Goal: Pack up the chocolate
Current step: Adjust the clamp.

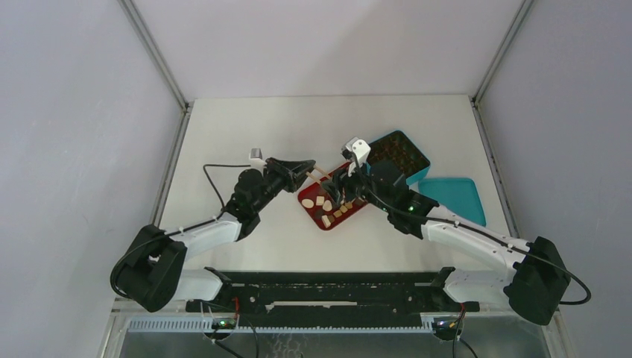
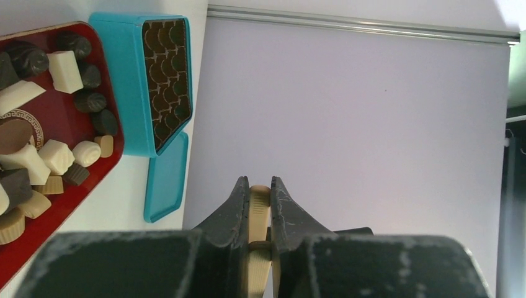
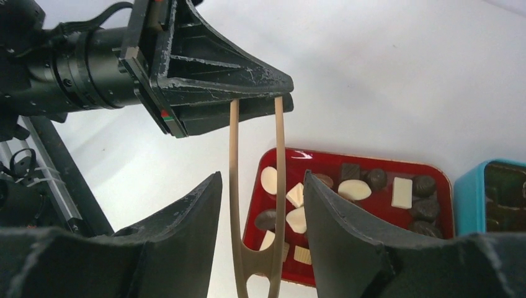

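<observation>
The chocolate (image 3: pixel 353 189) lies in the red tray (image 3: pixel 372 160) beneath the right claw (image 3: pixel 260 180), whose jaws stand spread either side of the tongs (image 3: pixel 234 186), not touching them. The left claw (image 3: pixel 257 102) is clamped on their tips. Held at one end only, they may pivot or slip. Only the right wrist view shows that gap.

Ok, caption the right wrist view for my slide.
Left gripper clamps wooden tongs, joined end inside the open right gripper, above the red tray of chocolate.

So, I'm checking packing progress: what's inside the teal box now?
The teal box holds a dark brown grid insert; its visible cells look empty. From above, the right arm covers its near-left corner.
</observation>
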Controlling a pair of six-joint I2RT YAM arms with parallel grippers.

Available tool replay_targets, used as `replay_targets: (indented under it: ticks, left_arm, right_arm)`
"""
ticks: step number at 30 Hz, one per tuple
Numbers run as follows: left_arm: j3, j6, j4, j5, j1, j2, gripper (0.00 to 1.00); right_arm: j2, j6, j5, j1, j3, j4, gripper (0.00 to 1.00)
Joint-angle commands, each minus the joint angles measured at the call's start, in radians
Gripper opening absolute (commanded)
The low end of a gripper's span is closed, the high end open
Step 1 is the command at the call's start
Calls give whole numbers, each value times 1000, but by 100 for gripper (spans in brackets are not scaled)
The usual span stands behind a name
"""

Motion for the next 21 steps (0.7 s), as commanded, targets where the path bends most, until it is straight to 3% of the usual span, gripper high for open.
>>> replay_targets:
  ticks: [1, 14, 21]
  left_arm:
    - [0, -56, 65, 7, -5, -26, 0]
    - [8, -78, 63, 16, -5, -16, 0]
    - [10, -87, 61, 27, -6, -6, 0]
  right_arm:
    - [-10, -8, -45, -9, 6, 99, 59]
    - [23, -59, -53, 2, 6, 78, 58]
    - [29, -79, -34, 9, 6, 79, 51]
